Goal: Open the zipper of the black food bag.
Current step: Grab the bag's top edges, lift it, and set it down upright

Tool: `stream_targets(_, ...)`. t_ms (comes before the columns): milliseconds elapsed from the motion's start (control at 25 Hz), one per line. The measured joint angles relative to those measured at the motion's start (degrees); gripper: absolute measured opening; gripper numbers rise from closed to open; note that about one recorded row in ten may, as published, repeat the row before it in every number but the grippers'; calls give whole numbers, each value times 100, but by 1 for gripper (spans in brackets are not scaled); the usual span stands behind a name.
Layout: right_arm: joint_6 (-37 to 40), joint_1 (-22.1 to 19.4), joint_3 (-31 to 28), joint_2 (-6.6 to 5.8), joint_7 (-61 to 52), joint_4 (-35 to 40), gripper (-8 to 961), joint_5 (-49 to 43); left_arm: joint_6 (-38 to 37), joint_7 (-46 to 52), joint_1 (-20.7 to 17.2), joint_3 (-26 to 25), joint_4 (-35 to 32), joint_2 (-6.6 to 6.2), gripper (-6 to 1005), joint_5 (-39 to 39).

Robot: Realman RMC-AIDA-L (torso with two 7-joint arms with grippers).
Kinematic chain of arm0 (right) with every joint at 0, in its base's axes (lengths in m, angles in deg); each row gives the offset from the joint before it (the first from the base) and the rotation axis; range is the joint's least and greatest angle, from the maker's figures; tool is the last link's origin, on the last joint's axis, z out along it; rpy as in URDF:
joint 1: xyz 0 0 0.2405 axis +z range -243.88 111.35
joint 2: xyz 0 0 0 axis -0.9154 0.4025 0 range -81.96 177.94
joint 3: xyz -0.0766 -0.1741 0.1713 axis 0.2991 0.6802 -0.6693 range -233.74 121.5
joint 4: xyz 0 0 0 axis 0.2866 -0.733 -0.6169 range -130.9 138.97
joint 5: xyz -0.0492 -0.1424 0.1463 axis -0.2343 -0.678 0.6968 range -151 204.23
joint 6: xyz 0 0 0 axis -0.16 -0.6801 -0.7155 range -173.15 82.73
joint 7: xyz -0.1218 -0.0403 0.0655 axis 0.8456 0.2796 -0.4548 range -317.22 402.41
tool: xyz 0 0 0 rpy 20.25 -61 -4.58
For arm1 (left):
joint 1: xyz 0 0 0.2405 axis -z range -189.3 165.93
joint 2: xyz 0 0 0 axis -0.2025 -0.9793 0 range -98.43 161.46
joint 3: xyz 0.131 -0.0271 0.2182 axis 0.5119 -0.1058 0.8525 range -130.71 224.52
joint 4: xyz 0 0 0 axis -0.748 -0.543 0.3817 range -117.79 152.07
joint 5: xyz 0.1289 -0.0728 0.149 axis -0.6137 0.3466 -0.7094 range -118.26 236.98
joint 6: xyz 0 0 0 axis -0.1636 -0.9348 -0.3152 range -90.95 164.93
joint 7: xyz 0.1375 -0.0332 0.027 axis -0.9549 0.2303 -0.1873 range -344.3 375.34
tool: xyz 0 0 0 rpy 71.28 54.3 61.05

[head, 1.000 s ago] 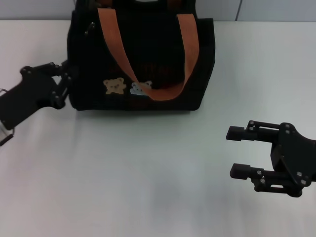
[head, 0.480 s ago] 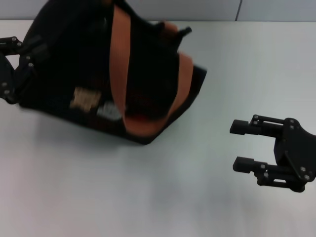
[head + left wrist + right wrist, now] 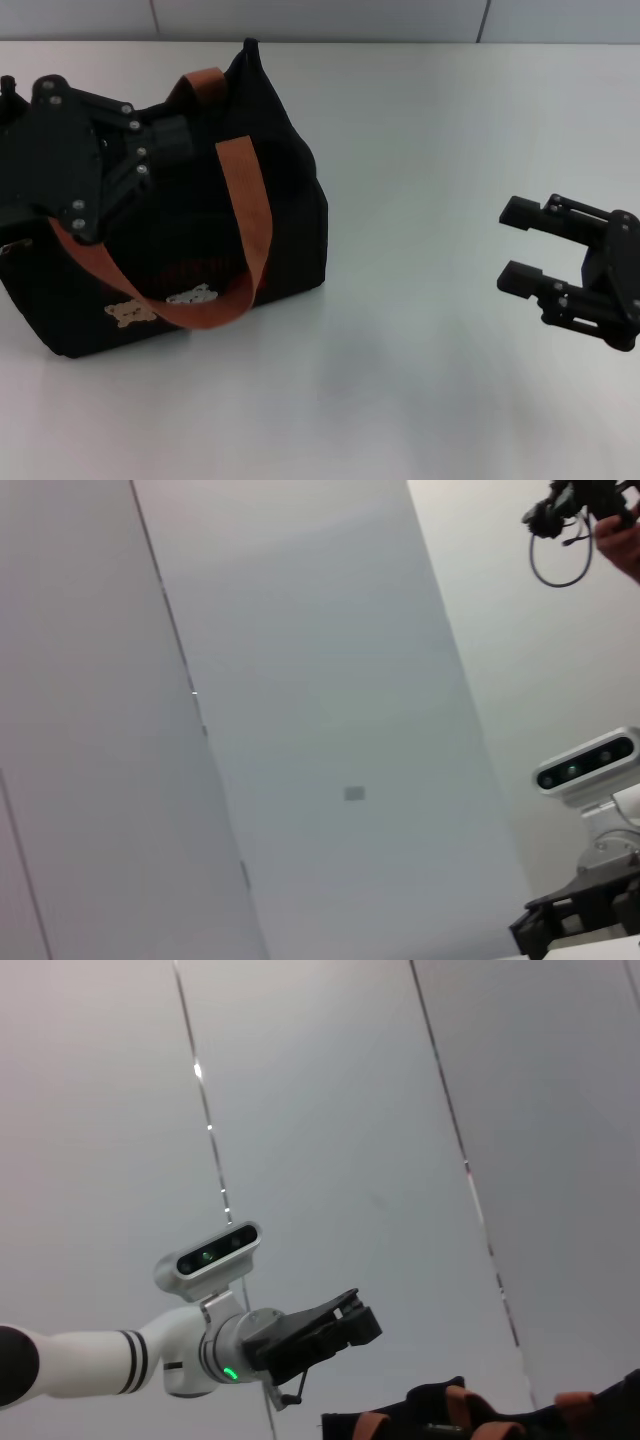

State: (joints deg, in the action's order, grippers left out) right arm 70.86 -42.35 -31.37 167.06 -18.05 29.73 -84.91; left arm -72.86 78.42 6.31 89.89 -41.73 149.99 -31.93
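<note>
1. At nine to ten o'clock on the white table point(image 3: 400, 400), the black left gripper point(image 3: 165, 140) sits against the top of the boxy black fabric food bag point(image 3: 200, 250); its fingers are clamped on the fabric.
2. A second ago the bag stood at twelve o'clock; it has since been dragged and turned toward nine o'clock, one orange-brown webbing strap point(image 3: 245, 230) draped across its front.
3. The zipper is not visible, so opening likely remains undone.
4. At three o'clock, well apart, the black right gripper point(image 3: 528, 245) hovers, fingers spread.
</note>
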Motion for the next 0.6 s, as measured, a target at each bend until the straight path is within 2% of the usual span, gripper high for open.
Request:
stream_targets(200, -22, -49, -77, -6, 0, -3, 675, 0, 5, 7, 34, -54, 149, 3, -1, 106)
stream_targets(360, -124, -52, -82, -7, 0, -3, 675, 0, -34, 110, -11, -301, 564, -38, 10, 281)
stream_targets(440, -146, -48, -83, -7, 0, -3, 675, 0, -34, 346, -25, -384, 745, -104, 18, 218)
stream_targets(600, -150, -4, -85, -18, -1, -2, 675, 0, -20, 677, -120, -496, 1397, -318, 33, -49)
